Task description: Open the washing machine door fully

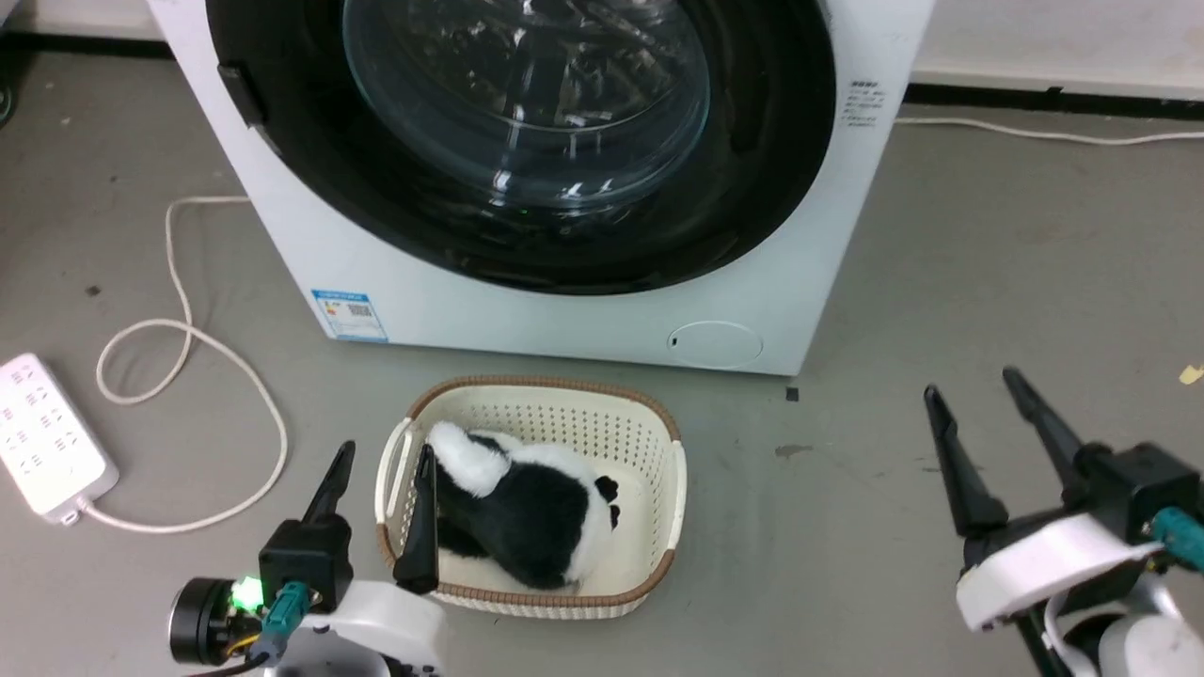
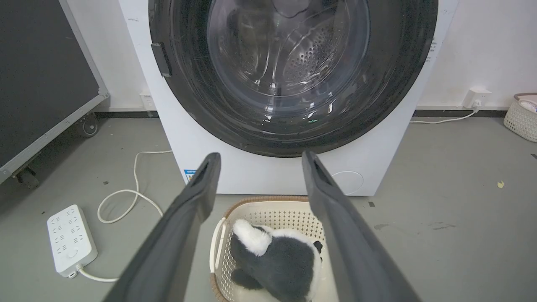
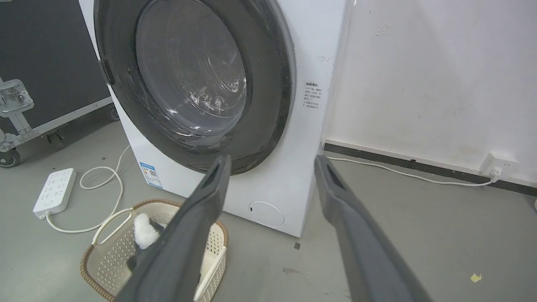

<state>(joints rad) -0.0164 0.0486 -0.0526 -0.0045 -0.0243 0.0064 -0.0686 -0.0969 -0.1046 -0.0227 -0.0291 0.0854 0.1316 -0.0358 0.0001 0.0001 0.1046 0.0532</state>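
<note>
On the machine's (image 1: pixel 564 324) front, the door (image 1: pixel 522 122) is sitting shut, flush with the body, so nothing is done yet. The left gripper (image 1: pixel 387 449) is hovering wide and empty at the basket's (image 1: pixel 658 414) left rim. The right gripper (image 1: pixel 971 382) is hovering wide and empty over the floor, well apart from the door. By my reading, the whole opening is waiting to be done.

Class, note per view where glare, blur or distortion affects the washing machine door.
Head view: white glare streaks on the washing machine door. Left wrist view: fainter reflections, drum holes readable through the glass. Right wrist view: oblique door, bright glare low on the glass.
</note>
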